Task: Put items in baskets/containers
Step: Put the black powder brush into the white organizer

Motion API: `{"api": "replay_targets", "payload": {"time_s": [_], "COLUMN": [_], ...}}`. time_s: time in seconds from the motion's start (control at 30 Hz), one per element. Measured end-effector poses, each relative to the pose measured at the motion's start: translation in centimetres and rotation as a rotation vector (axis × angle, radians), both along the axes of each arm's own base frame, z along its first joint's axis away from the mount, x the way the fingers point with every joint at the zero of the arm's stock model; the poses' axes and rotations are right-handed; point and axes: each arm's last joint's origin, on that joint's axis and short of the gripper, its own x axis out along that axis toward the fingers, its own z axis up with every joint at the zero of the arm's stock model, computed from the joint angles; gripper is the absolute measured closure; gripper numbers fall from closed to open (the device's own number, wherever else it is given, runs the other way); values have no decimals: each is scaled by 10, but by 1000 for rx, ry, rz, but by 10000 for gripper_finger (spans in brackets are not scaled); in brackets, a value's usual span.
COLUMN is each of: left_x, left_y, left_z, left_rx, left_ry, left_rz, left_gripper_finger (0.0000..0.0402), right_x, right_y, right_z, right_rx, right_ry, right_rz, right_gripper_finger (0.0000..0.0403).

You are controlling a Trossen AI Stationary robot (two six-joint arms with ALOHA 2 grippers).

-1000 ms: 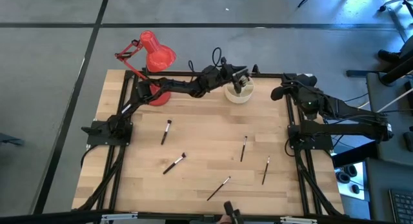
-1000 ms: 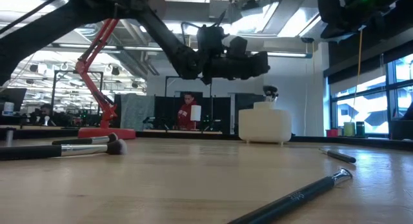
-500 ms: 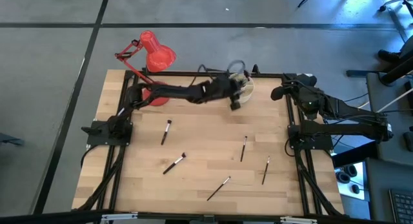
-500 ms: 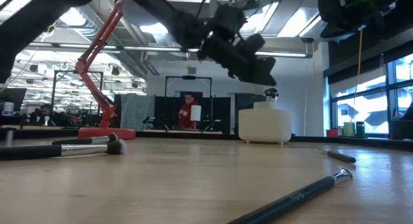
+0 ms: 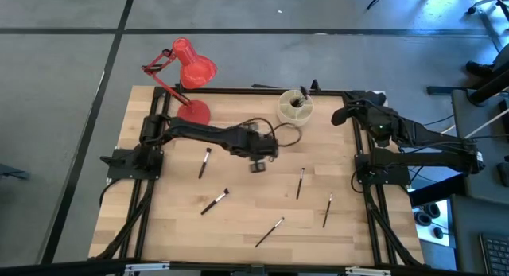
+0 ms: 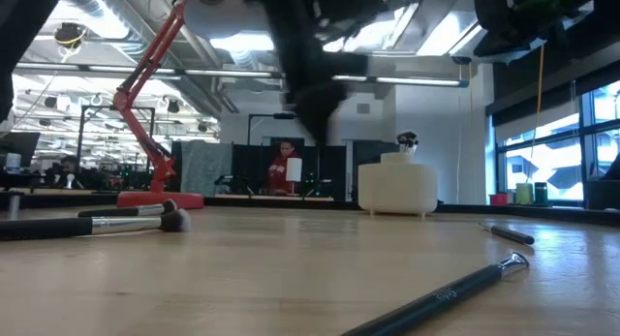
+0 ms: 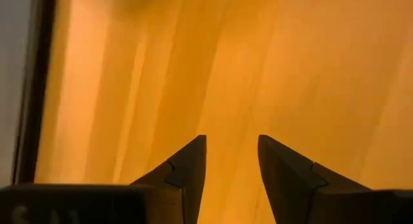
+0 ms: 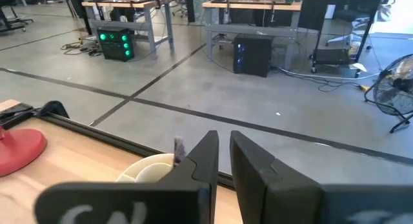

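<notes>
Lying loose on the wooden table [image 5: 238, 212] are five slim makeup brushes, counted in the high view from left to right: one [image 5: 204, 161] with a pale tip near the left arm's base, one [image 5: 215, 200] lower down with a dark bushy head, a thin one [image 5: 270, 231] near the front edge, a short dark one [image 5: 301, 182] right of centre, and another thin one [image 5: 327, 209] beside the right arm's frame. All are seen as thin dark sticks with small heads, well apart from one another.

At the back edge the cream-white round cup [image 5: 295, 108] is found, its inner dividers visible from above, with at least one brush head [image 6: 406, 139] poking out of the top; how many are inside cannot be told.

Over the middle of the table the left gripper [image 5: 258, 165] is stretched out, its fingers [image 7: 187, 175] parted a little and nothing held between them, only bare wood below.

A red desk lamp [image 5: 191, 69] is stood at the back left corner.

Parked at the back right, near the cup, is the right gripper [image 5: 339, 114], its fingers [image 8: 206, 159] set close with a narrow gap, empty.
</notes>
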Motion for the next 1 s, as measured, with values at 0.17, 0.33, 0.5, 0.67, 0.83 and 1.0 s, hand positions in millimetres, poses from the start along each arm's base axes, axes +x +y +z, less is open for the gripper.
{"api": "replay_targets", "payload": {"time_s": [0.17, 0.33, 0.5, 0.67, 0.83, 1.0], "left_x": [-39, -73, -100, -118, -136, -150], "left_y": [3, 15, 32, 41, 40, 37], "left_z": [-23, -52, -68, -55, -35, -44], "left_rx": [28, 33, -29, -60, -77, -136], "left_ry": [260, 406, 380, 236, 127, 44], "left_rz": [249, 371, 480, 619, 709, 773], "left_gripper_finger": [265, 265, 265, 262, 242, 219], "right_x": [1, 3, 8, 12, 12, 12], "right_y": [0, 1, 0, 0, -1, -1], "right_z": [0, 0, -3, -5, -5, -4], "right_rx": [3, 19, 36, 46, 47, 44], "right_ry": [-6, -6, 6, 13, 9, 7], "right_rz": [18, 67, 92, 89, 87, 88], "right_gripper_finger": [361, 361, 361, 361, 361, 361]}}
